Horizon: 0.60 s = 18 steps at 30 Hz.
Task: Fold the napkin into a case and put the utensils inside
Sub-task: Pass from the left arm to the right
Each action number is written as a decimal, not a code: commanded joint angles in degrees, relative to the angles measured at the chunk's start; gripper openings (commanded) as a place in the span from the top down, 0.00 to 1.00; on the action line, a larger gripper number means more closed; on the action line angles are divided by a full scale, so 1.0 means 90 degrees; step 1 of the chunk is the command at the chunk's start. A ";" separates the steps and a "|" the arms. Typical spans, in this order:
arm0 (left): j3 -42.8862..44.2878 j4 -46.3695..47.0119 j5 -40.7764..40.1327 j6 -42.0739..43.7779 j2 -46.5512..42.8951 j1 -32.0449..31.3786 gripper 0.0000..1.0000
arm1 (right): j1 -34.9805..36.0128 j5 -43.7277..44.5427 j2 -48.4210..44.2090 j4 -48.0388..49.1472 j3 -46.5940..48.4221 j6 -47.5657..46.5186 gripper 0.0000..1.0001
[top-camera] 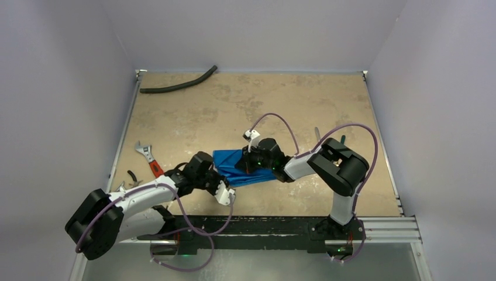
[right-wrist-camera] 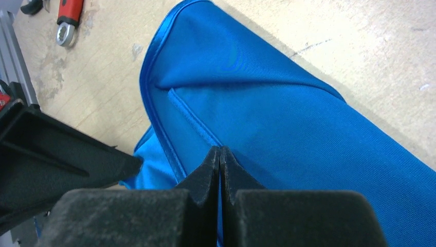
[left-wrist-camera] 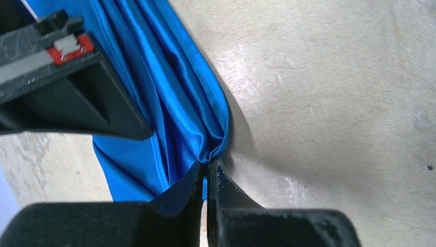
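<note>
The napkin (top-camera: 233,161) is a shiny blue cloth lying bunched and partly folded at the table's middle front, between the two arms. My left gripper (top-camera: 225,177) is at its near left edge. In the left wrist view it (left-wrist-camera: 208,165) is shut on a gathered fold of the napkin (left-wrist-camera: 169,92). My right gripper (top-camera: 250,165) comes in from the right. In its own view it (right-wrist-camera: 220,151) is shut on the napkin (right-wrist-camera: 288,118) beside a hemmed edge. A slim silver utensil (top-camera: 316,134) pokes out behind the right arm; the end of a dark green handle shows to its right.
A black hose (top-camera: 178,85) lies at the far left corner. A red-handled wrench (top-camera: 149,158) and black-handled pliers (top-camera: 133,177) sit at the left edge, the wrench (right-wrist-camera: 69,18) also in the right wrist view. Metal rails border the table (top-camera: 327,99).
</note>
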 commanded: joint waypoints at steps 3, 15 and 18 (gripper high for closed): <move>0.0491 -0.0038 0.0177 -0.0882 0.0145 0.0042 1.00 | 0.0038 0.0133 -0.0848 0.0318 -0.0445 -0.0699 0.93; 0.0770 -0.0493 0.0602 -0.1127 0.0272 0.0285 1.00 | 0.0045 -0.0874 -0.1780 0.2664 -0.1907 -0.3231 0.38; 0.0786 -0.0518 0.0645 -0.1115 0.0241 0.0337 1.00 | 0.0057 -0.1088 -0.1601 0.2992 -0.2022 -0.3409 0.38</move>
